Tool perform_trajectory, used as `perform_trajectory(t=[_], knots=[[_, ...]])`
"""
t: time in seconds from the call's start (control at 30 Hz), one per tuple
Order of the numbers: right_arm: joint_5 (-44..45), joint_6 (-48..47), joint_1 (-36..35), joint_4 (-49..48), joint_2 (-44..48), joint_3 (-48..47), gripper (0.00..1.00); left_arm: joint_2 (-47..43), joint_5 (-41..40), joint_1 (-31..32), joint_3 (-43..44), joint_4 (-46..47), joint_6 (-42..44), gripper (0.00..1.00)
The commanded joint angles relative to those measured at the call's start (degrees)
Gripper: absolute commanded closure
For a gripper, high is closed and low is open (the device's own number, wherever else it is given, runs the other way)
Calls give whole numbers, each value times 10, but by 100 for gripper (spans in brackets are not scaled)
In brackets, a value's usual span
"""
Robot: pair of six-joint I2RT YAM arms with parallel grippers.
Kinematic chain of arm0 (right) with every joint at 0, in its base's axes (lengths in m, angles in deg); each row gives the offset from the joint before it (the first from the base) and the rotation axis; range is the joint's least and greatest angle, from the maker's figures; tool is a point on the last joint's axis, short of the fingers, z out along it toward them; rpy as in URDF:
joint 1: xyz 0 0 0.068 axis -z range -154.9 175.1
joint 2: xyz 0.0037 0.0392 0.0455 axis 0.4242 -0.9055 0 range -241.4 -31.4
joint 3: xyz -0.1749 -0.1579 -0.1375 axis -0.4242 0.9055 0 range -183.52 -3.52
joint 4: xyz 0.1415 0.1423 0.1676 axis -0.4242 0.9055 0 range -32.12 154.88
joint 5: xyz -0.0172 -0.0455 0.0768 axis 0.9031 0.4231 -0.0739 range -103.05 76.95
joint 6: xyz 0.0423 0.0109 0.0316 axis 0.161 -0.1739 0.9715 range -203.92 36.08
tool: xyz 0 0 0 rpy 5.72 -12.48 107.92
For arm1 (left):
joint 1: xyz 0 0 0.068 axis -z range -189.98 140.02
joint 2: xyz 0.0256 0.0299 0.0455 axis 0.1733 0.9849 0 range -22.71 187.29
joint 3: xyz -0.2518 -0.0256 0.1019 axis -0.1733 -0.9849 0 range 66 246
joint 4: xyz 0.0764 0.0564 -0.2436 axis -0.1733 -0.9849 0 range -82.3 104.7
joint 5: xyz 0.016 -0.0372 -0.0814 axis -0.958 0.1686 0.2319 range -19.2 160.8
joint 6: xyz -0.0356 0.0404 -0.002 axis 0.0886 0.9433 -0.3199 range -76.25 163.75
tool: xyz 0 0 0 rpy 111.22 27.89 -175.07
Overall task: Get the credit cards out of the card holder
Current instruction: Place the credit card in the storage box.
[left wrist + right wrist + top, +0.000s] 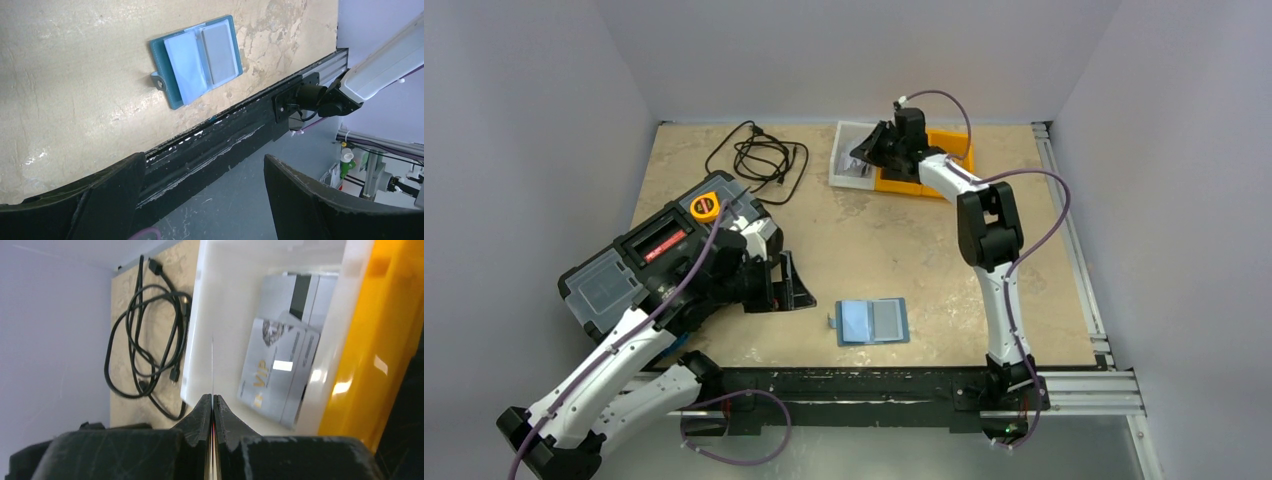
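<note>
Dark teal-blue two-panel card holder [873, 321] lies open and flat on the beige tabletop, lighter blue inside facing up. The pocket on one panel shows a plain grey rectangle [220, 55], probably a credit card not yet taken out. The pocket on the other panel looks empty.

Left of the card holder in the overhead view sits a large black plastic toolbox [639, 265]. Between the toolbox and the card holder hovers the left hand [786, 288], released, its jaws wide apart and holding nothing.

Far behind the card holder stand a shallow white plastic bin [210, 290] and a yellow plastic bin [390, 340], touching side by side. A coiled black cable [759, 155] lies behind and to the left.

Over the white bin the right hand [212, 400] is clenched on a thin pale card [212, 365] seen edge-on. Below it in the bin lie a silver card printed VIP [272, 375] and a pale card with a black stripe [300, 295].

The cards look light, stiff and slick. A pinch across a short edge should hold one, provided the jaws close squarely. The card holder looks light enough to slide, so it likely needs pinning while a card is drawn out of its pocket.
</note>
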Motion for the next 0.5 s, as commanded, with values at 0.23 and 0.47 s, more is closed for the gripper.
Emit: perform_trajectory(t=[0.23,0.47], knots=[[23,-12,0,72,-71,-171,74,-8,-7,-2,34,-26,17,12],[18,-19,0,95,-40,-171,62,-5,-7,-2,27,-21,15,12]])
